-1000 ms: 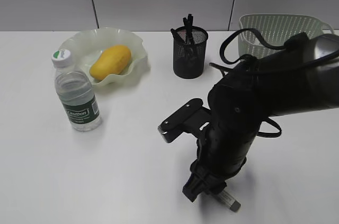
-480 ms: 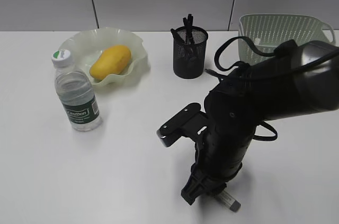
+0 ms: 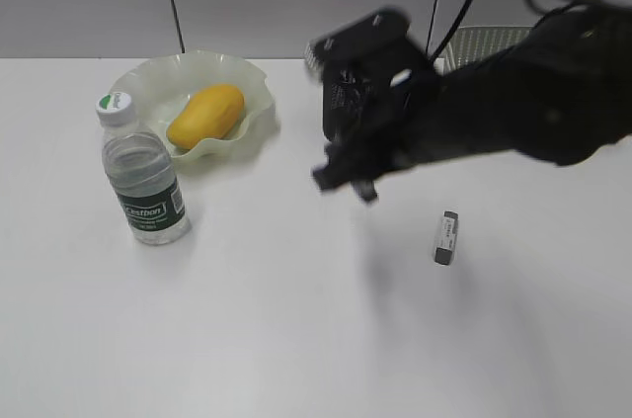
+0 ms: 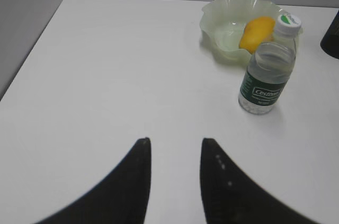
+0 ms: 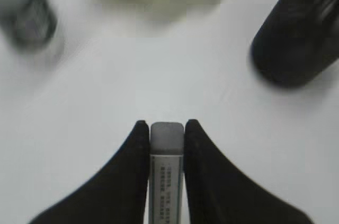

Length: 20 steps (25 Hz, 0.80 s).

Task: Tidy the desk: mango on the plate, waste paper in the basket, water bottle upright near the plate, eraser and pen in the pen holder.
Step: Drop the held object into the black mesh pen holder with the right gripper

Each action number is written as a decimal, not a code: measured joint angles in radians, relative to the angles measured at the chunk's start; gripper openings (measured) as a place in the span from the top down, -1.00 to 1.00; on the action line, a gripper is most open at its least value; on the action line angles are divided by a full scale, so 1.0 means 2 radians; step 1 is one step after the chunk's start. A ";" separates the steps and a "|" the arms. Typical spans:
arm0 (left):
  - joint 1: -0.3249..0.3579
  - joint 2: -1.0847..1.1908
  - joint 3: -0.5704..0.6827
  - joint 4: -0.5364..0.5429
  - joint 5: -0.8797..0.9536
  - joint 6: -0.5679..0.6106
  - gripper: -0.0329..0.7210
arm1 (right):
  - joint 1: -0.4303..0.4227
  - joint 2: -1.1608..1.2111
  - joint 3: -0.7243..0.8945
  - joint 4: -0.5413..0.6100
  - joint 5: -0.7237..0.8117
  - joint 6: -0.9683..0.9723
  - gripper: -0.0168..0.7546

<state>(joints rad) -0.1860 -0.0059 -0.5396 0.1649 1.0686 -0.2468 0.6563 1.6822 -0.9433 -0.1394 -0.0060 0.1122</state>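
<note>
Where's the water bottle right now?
Left side of the exterior view: the water bottle stands upright on the desk, just in front of the left part of the plate that holds the mango.

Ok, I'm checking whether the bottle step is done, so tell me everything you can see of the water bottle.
The water bottle is clear ribbed plastic with a white cap marked green and a dark green "Cestbon" label round its lower body. It stands upright on the white desk, close beside the wavy-rimmed green plate, its base clear of the rim. Only the desk touches it.
</note>
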 joint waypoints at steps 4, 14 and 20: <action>0.000 0.000 0.000 0.000 0.000 0.000 0.28 | -0.092 0.028 -0.004 0.004 -0.243 0.003 0.54; 0.000 0.000 0.000 0.000 0.000 0.000 0.28 | -0.119 0.203 -0.121 0.006 -0.393 -0.010 0.54; 0.000 0.000 0.000 0.000 0.000 0.000 0.28 | -0.119 0.228 -0.143 0.006 -0.359 -0.010 0.51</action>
<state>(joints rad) -0.1860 -0.0059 -0.5396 0.1649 1.0686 -0.2468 0.4193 2.1385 -1.2288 -0.1283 -0.7246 0.0926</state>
